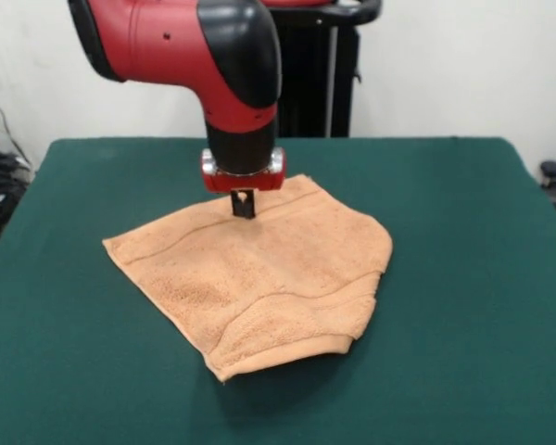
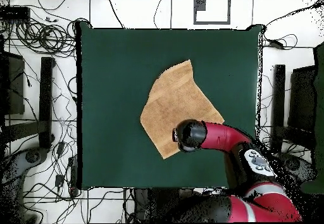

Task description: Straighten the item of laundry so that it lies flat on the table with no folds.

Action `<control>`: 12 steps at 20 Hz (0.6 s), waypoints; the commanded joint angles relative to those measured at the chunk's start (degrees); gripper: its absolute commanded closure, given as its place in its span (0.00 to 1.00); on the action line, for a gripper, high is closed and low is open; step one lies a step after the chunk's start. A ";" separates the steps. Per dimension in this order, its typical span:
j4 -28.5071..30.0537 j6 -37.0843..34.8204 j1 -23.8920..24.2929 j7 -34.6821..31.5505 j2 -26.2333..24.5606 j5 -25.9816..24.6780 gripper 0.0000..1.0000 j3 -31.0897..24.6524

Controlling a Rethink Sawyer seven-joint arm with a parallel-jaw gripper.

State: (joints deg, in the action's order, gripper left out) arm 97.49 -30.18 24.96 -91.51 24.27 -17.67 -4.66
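While the arm hangs over it: the peach towel [image 1: 259, 273] lies crumpled near the middle of the green counter [image 1: 463, 278]

Towel place: a bit toward the robot's side of the counter in the overhead view, with green counter showing all round it

Towel shape: not a neat rectangle; it looks like a lopsided patch with one blunt corner and one sharp corner

Towel long way: in the overhead view [image 2: 179, 104] it runs on a slant, from the lower left up to the upper right, with a pointed corner at the top end

Towel long way, front view: it stretches from a corner at the left across to a rounded bulge at the right, and a corner points toward the camera

Folds: the near right part is doubled over, so a thick lip of cloth sits on top of the lower layer; a woven band curves across there

Border line: another thin band runs slanting near the far left edge

Arm: the red and black arm [image 1: 204, 46] comes down over the far edge of the towel

Gripper [image 1: 244, 205]: it is low, at the towel close to its far edge; its dark tips look close together, but I cannot tell if it is pinching the cloth or just resting there

Around the counter: cables [image 2: 44, 38] lie on the white floor
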 commanded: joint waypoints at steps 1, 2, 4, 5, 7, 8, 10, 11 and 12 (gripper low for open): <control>-22.34 49.72 16.74 0.97 -17.85 -21.92 1.00 1.08; -22.21 48.96 17.78 1.20 -17.62 -23.05 1.00 -0.39; -22.06 47.16 19.73 1.62 -17.22 -25.40 1.00 -3.19; -22.09 46.24 20.72 1.95 -17.06 -26.78 1.00 -4.64; -22.15 44.66 22.86 2.64 -16.96 -29.58 1.00 -7.72; -22.20 43.93 23.51 2.79 -16.94 -30.41 1.00 -8.72; -22.39 42.91 24.68 3.02 -16.90 -32.28 1.00 -10.52; -22.46 42.39 25.08 3.01 -16.84 -33.03 1.00 -11.18; -22.45 41.95 25.57 3.01 -16.78 -33.77 1.00 -11.93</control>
State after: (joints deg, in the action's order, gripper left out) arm 102.87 -30.03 43.08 -91.51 24.52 -29.74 -21.88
